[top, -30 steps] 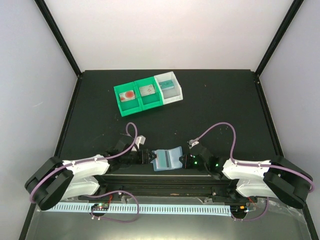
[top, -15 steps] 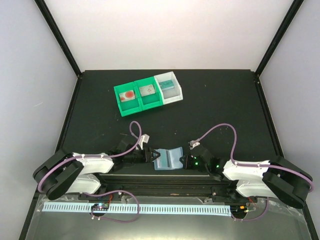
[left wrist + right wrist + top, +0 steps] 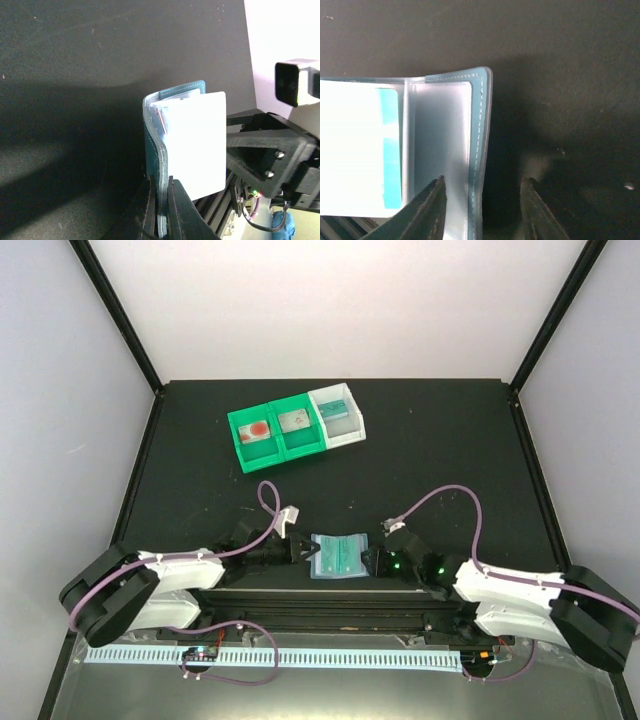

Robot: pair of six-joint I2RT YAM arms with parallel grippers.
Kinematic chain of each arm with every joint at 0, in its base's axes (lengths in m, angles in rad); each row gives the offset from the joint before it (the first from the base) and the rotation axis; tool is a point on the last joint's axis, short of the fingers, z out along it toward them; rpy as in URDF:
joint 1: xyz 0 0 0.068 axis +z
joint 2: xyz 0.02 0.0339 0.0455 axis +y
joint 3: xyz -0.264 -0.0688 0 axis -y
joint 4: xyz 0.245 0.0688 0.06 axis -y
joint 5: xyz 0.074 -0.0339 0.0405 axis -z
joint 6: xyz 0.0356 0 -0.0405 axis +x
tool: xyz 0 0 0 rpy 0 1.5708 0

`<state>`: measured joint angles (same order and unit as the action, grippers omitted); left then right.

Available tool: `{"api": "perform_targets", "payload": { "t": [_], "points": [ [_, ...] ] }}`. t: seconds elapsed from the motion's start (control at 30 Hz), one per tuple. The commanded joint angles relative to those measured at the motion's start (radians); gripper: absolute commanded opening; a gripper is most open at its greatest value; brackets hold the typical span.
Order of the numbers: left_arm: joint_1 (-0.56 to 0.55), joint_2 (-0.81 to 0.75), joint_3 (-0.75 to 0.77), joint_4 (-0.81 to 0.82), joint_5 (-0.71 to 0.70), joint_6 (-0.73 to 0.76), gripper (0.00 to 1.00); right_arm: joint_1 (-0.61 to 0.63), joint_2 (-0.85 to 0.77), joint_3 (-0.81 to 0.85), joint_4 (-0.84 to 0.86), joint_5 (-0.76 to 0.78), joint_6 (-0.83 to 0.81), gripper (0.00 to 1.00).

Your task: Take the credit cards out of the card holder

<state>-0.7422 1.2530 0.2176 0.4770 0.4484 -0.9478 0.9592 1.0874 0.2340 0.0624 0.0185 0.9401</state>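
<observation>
The light-blue card holder (image 3: 337, 556) lies opened out on the black table between my two grippers. My left gripper (image 3: 308, 550) is shut on the holder's left edge (image 3: 161, 200), which stands pinched between its fingers. A credit card (image 3: 197, 145), glaring white, sticks out of that half. In the right wrist view the same card shows a teal strip (image 3: 392, 150) in the left pocket, and the right pocket (image 3: 445, 135) looks see-through with nothing visible inside. My right gripper (image 3: 482, 195) is open, its fingers either side of the holder's right edge.
Two joined green bins (image 3: 275, 433) and a white bin (image 3: 337, 415) stand at the back centre-left, each holding a small flat item. Black frame posts rise at the table's back corners. The arm bases and a rail run along the near edge.
My left gripper stayed on the holder's left edge. My right gripper let go of the right edge and opened. The holder has stayed opened out.
</observation>
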Motion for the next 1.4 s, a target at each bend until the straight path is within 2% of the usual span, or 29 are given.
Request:
{"api": "perform_targets", "payload": {
  "t": [0.0,0.07,0.2,0.53,0.67,0.73,0.87,1.0,1.23,1.37],
  "points": [
    [-0.012,-0.045,0.008,-0.037,-0.009,0.006,0.01,-0.002,-0.11,0.097,-0.228,0.077,-0.056,0.49],
    [-0.014,-0.051,0.019,-0.079,-0.019,0.011,0.02,-0.002,-0.147,0.136,-0.291,0.085,-0.071,0.54],
    [-0.019,-0.051,0.022,-0.101,-0.024,0.009,0.02,-0.001,-0.18,0.164,-0.298,0.032,-0.086,0.55],
    [-0.026,-0.052,0.025,-0.136,-0.037,0.012,0.02,0.011,-0.085,0.159,-0.134,-0.105,-0.071,0.33],
    [-0.026,-0.079,0.025,-0.19,-0.062,0.028,0.02,0.011,0.004,0.165,-0.086,-0.117,-0.075,0.31],
    [-0.026,-0.099,0.025,-0.222,-0.077,0.032,0.07,0.011,0.046,0.171,-0.074,-0.119,-0.078,0.3],
    [-0.026,-0.152,0.05,-0.342,-0.127,0.049,0.33,0.013,0.117,0.174,-0.066,-0.122,-0.087,0.29],
    [-0.027,-0.229,0.097,-0.48,-0.173,0.071,0.46,0.014,0.142,0.152,-0.065,-0.117,-0.09,0.27],
    [-0.06,-0.29,0.16,-0.531,-0.169,0.068,0.48,0.019,0.153,0.11,-0.043,-0.11,-0.072,0.17],
    [-0.088,-0.252,0.174,-0.435,-0.119,0.042,0.48,0.032,0.156,0.088,-0.012,-0.111,-0.048,0.15]
  ]
}}
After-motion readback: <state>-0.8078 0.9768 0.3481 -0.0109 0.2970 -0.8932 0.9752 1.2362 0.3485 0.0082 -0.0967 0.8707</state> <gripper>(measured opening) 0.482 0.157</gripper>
